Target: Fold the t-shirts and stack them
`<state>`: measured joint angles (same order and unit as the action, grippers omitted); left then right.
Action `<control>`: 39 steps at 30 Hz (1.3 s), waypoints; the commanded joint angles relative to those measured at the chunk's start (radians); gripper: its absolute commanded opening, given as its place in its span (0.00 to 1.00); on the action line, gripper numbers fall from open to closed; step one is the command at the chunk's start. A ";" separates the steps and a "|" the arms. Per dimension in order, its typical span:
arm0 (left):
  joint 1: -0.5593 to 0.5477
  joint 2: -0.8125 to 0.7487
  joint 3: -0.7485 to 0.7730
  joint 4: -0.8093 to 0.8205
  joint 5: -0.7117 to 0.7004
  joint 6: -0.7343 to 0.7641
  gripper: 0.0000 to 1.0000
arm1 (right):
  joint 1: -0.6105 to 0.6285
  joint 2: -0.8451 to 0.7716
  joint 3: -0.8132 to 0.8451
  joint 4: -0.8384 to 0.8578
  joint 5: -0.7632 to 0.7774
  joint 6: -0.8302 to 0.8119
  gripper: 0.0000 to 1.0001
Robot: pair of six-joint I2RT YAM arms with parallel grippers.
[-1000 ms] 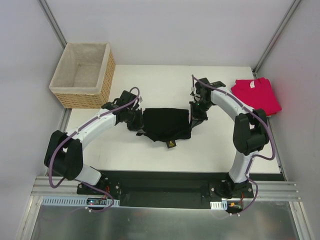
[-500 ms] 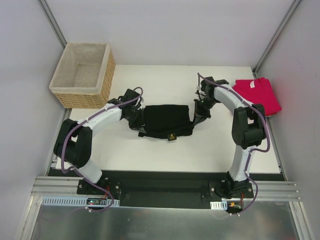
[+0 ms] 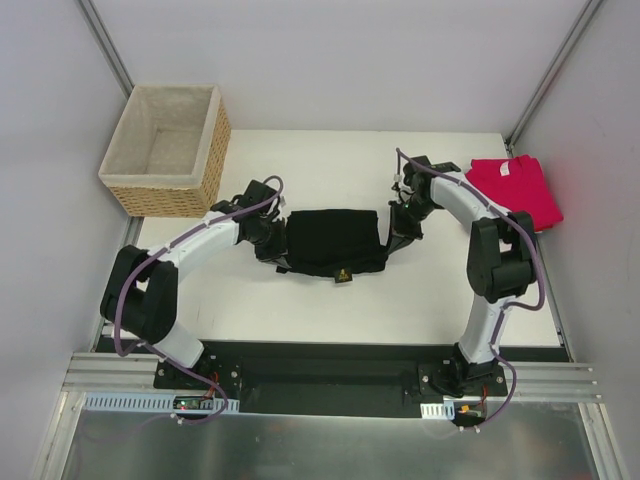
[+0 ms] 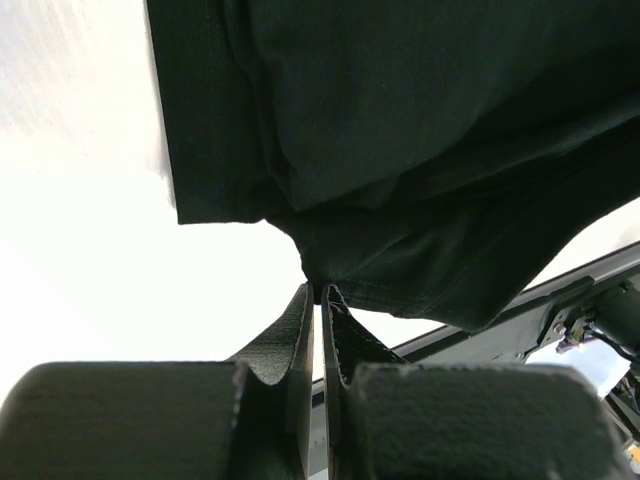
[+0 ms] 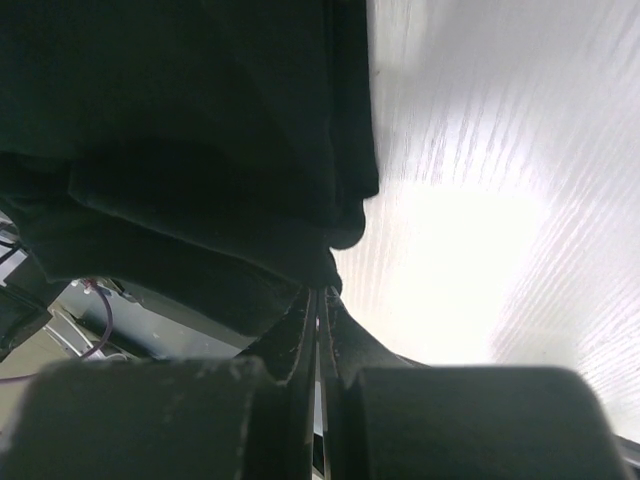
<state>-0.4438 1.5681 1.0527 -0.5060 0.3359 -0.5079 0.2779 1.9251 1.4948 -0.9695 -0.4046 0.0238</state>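
The black t-shirt (image 3: 335,240) is held between the left gripper (image 3: 278,240) and the right gripper (image 3: 393,234), each pinched onto one edge (fingertips pressed together). It is found right of the wicker basket (image 3: 165,198), with the red t-shirt (image 3: 515,190) farther right.

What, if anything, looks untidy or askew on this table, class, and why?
The black cloth t-shirt in the middle looks untidy: it is bunched in uneven layers, and a small yellow tag pokes out at its near edge. The left hand and right hand each pinch one end. The folded pinkish-red t-shirt lies neat.
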 commanded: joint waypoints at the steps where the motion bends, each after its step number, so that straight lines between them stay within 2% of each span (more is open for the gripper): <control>1: 0.005 -0.060 -0.031 -0.012 -0.003 0.016 0.00 | -0.006 -0.103 -0.044 -0.006 -0.008 -0.010 0.01; 8: 0.005 -0.117 -0.098 -0.012 -0.003 0.000 0.00 | -0.003 -0.247 -0.194 0.018 -0.004 0.002 0.01; 12: 0.004 -0.154 -0.155 -0.012 -0.001 -0.007 0.00 | 0.003 -0.339 -0.335 0.032 0.010 0.014 0.02; 15: 0.004 -0.194 -0.184 -0.012 0.000 -0.012 0.00 | 0.020 -0.428 -0.405 0.037 0.007 0.031 0.09; 16: 0.004 -0.210 -0.191 -0.012 -0.001 -0.014 0.00 | 0.033 -0.446 -0.445 0.038 0.007 0.036 0.16; 19: 0.004 -0.224 -0.201 -0.012 0.002 -0.015 0.00 | 0.072 -0.512 -0.522 0.037 0.016 0.062 0.28; 22: 0.004 -0.218 -0.189 -0.012 0.002 -0.015 0.00 | 0.109 -0.564 -0.577 0.040 0.029 0.091 0.31; 27: 0.004 -0.191 -0.136 -0.012 0.020 -0.007 0.00 | 0.116 -0.598 -0.584 0.032 0.090 0.102 0.31; 33: 0.004 -0.165 -0.080 -0.022 0.057 -0.006 0.00 | 0.116 -0.522 -0.449 -0.003 0.098 0.070 0.30; 36: 0.004 -0.163 -0.063 -0.038 0.068 -0.004 0.14 | 0.116 -0.488 -0.383 -0.017 0.101 0.057 0.30; 37: 0.004 -0.166 -0.060 -0.048 0.068 -0.004 0.27 | 0.116 -0.482 -0.371 -0.021 0.104 0.053 0.30; 39: 0.004 -0.169 -0.051 -0.071 0.057 -0.001 0.42 | 0.116 -0.462 -0.343 -0.031 0.118 0.044 0.30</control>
<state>-0.4435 1.4033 0.9577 -0.5190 0.3721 -0.5106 0.3927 1.4384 1.0729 -0.9504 -0.3176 0.0917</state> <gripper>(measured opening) 0.317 0.302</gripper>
